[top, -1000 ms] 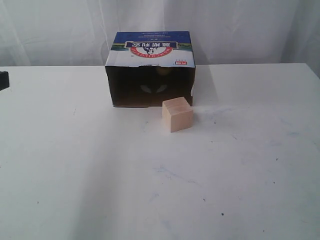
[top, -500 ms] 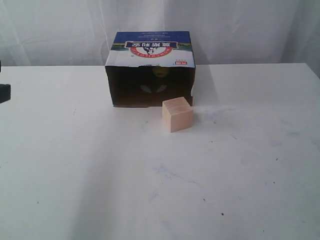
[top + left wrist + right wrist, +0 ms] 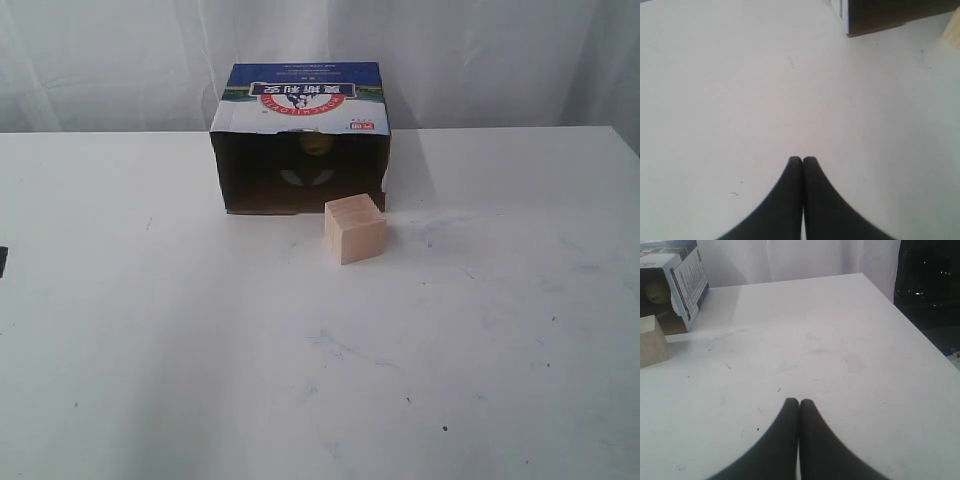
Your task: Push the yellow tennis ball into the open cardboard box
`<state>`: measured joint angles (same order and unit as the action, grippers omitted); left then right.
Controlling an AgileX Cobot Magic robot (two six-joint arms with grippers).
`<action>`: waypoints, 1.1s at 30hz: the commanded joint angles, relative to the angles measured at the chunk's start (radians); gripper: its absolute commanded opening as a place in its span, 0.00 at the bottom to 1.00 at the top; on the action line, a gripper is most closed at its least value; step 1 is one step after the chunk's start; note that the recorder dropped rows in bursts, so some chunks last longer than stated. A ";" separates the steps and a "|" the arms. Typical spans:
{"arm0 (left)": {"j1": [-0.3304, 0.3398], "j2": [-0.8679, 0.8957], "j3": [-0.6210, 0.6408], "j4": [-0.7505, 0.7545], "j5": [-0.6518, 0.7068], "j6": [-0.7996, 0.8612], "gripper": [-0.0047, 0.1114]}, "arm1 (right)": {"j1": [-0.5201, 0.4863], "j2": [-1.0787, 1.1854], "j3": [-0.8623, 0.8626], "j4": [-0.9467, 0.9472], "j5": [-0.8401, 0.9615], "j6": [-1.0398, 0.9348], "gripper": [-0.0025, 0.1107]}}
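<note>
The ball (image 3: 316, 143) sits inside the box (image 3: 300, 100), deep in its dark interior and a little right of the middle of the opening. The box stands at the far middle of the table (image 3: 470, 360), its open side facing near and its blue and white printed panel on top. The cube (image 3: 355, 230) rests on the table just near of the box's right corner; whether they touch I cannot tell. The left gripper (image 3: 802, 160) is clenched, fingertips pressed together on nothing, with bare table between it and the box. The right gripper (image 3: 799, 402) is likewise clenched and empty, well right of the cube
</note>
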<state>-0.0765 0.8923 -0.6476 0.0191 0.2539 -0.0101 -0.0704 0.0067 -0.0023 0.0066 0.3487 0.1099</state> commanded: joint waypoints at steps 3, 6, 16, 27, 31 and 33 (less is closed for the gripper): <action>0.115 -0.029 0.008 0.015 0.095 0.148 0.04 | 0.001 -0.007 0.002 0.000 -0.006 0.000 0.02; 0.124 -0.032 0.008 -0.027 0.213 0.213 0.04 | 0.001 -0.007 0.002 0.000 -0.006 0.000 0.02; 0.124 -0.225 0.008 -0.062 0.338 0.138 0.04 | 0.001 -0.007 0.002 0.000 -0.006 0.000 0.02; 0.124 -0.499 0.224 0.184 0.139 -0.205 0.04 | 0.001 -0.007 0.002 0.000 -0.006 0.000 0.02; 0.124 -0.629 0.459 0.254 -0.107 -0.326 0.04 | 0.001 -0.007 0.002 0.000 -0.006 0.000 0.02; 0.124 -0.714 0.543 0.254 -0.112 -0.329 0.04 | 0.001 -0.007 0.002 0.000 -0.006 0.000 0.02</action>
<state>0.0446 0.2474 -0.1650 0.2618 0.1743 -0.3146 -0.0704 0.0067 -0.0023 0.0066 0.3487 0.1116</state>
